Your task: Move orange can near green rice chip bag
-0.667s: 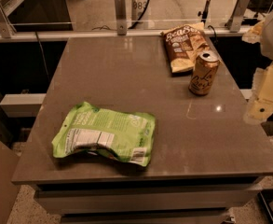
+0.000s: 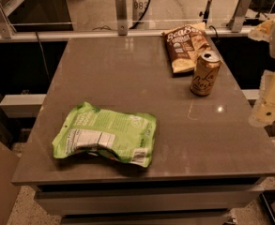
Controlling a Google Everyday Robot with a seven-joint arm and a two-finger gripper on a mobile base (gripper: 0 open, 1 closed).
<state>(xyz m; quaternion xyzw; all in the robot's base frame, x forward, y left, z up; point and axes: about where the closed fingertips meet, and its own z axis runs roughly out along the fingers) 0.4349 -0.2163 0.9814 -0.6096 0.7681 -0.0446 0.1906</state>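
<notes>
The orange can (image 2: 205, 73) stands upright at the right side of the grey table (image 2: 127, 78), just in front of a brown and cream chip bag. The green rice chip bag (image 2: 106, 135) lies flat near the table's front left, label panel up, well apart from the can. My gripper (image 2: 269, 100) is at the right edge of the view, beyond the table's right edge and to the right of the can, holding nothing that I can see.
A brown and cream chip bag (image 2: 186, 47) lies at the back right, touching distance behind the can. A metal rail with posts (image 2: 121, 13) runs along the table's far edge. Open tabletop lies between can and green bag.
The arm at the right has shifted slightly; the can and both bags have not moved.
</notes>
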